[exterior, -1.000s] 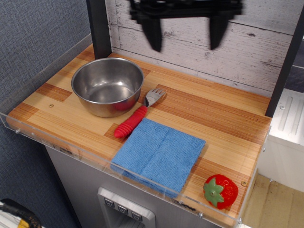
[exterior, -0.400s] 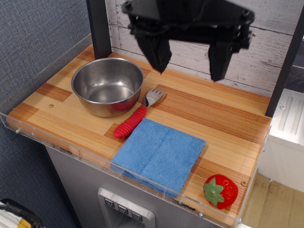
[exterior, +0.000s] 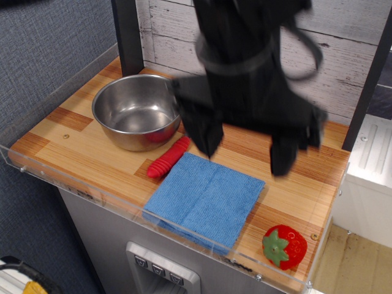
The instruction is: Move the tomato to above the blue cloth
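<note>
The tomato [exterior: 285,246], small, red and dotted with a green leafy cap, lies at the front right corner of the wooden counter. The light-blue folded cloth [exterior: 206,198] lies at the front middle, to the left of the tomato. My black gripper [exterior: 245,153] hangs open and empty above the cloth's far edge, its two fingers wide apart. It is behind and to the left of the tomato, well above it.
A steel bowl [exterior: 136,110] stands at the back left. A red ribbed-handled fork [exterior: 168,158] lies between the bowl and the cloth, its head hidden by my gripper. A clear acrylic rim [exterior: 92,195] edges the counter front. A dark post [exterior: 128,33] stands behind the bowl.
My gripper has come down and forward from the top of the view toward the counter, now over the cloth's far edge. It stays open. Nothing else has moved.
</note>
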{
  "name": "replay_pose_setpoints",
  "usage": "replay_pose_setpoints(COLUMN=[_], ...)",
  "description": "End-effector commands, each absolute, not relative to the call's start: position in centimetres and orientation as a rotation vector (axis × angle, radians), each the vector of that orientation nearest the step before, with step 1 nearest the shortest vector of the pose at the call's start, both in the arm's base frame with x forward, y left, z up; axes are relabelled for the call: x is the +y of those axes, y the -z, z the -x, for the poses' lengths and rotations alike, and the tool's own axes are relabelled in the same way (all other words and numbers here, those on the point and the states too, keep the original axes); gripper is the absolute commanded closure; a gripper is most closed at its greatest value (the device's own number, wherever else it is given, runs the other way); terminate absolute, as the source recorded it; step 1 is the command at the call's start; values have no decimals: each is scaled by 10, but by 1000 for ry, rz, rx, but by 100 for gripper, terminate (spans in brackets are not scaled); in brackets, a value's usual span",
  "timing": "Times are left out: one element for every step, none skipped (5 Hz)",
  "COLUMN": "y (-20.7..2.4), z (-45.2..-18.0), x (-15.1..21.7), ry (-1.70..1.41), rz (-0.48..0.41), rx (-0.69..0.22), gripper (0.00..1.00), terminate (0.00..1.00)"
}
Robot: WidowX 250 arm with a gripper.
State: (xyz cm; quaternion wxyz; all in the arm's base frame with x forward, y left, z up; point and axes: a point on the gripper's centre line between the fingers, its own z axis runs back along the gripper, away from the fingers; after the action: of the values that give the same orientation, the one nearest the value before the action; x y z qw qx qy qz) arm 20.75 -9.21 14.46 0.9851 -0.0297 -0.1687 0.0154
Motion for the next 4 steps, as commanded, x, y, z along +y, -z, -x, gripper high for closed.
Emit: replay_pose_setpoints(y=[-131, -124, -113, -97], z=[-209, -213, -221, -227], x=[-113, -119, -123, -123], ry=[26, 15, -18, -25], rz=[45, 51, 68, 61], rx=[-378, -401, -402, -380], gripper=[0, 0, 0, 0], terminate=[0, 0, 0, 0])
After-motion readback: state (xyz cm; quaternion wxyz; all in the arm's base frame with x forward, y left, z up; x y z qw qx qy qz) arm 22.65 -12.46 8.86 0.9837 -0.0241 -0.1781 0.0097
